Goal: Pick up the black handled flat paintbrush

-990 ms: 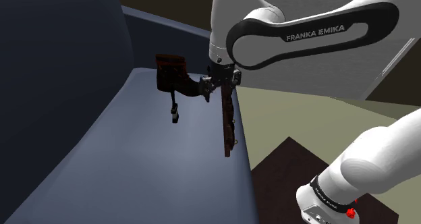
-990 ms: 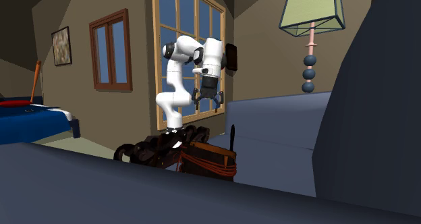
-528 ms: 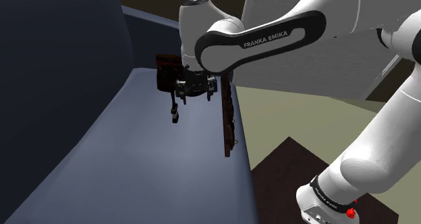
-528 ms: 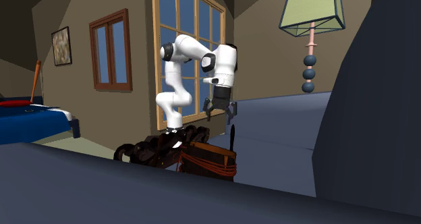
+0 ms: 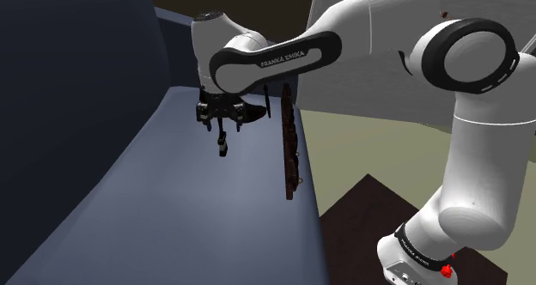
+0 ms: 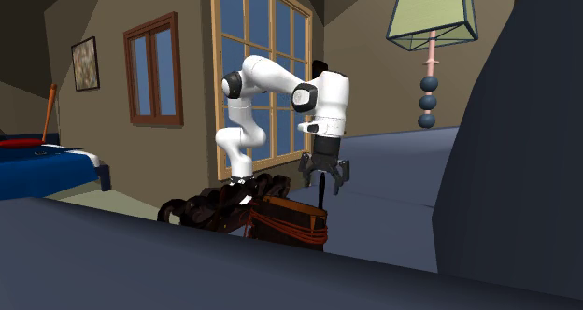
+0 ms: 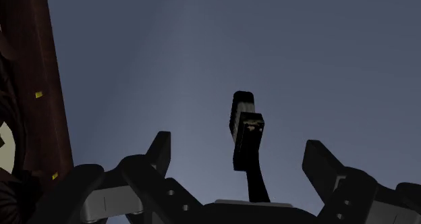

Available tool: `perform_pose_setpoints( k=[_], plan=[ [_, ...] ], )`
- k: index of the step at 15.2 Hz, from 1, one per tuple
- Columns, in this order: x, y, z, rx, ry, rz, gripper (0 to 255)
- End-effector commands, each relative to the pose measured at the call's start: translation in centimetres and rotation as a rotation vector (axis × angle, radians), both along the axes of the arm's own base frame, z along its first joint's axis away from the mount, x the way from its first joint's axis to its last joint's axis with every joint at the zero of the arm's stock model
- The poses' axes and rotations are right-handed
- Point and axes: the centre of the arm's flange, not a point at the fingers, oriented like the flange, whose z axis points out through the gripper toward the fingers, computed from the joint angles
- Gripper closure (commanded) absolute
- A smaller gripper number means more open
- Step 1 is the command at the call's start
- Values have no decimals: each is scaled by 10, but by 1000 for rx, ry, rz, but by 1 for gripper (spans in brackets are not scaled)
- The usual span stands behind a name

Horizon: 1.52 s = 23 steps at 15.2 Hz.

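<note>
The black-handled flat paintbrush (image 5: 222, 142) rests on a blue-grey cushioned seat (image 5: 172, 215). It appears as a thin dark upright stroke in the second exterior view (image 6: 323, 194). My black gripper (image 5: 222, 120) hangs just above it, also seen over the seat (image 6: 324, 175). In the wrist view the brush (image 7: 247, 138) runs between my fingers (image 7: 159, 150), handle end toward the hand. The gripper (image 7: 237, 147) is open and neither finger touches the brush. Whether the brush lies flat or stands, I cannot tell.
A dark brown wooden rail (image 5: 289, 150) runs along the seat's edge beside the gripper. The dark blue backrest (image 5: 69, 94) rises on the shoulder view's left. A brown wooden piece (image 6: 285, 222), a window (image 6: 262, 37) and a lamp (image 6: 432, 19) show in the second exterior view.
The arm has swung from above the brown rail toward the shoulder view's left and come down, so the gripper now hangs over the brush. The brush has not moved.
</note>
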Motion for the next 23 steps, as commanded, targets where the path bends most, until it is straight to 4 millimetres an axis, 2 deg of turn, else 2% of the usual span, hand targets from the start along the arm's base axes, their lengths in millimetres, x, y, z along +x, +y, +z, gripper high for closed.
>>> perform_pose_setpoints(
  k=[1,8,10,11,20,23],
  plan=[
    [18,4,-12,2,-2,-47,0],
    [18,4,-49,2,-2,-47,0],
    [18,4,-52,2,-2,-47,0],
    [19,4,-52,2,-2,-47,255],
    [18,4,-52,2,-2,-47,255],
    [18,4,-37,2,-2,-47,255]
  ],
)
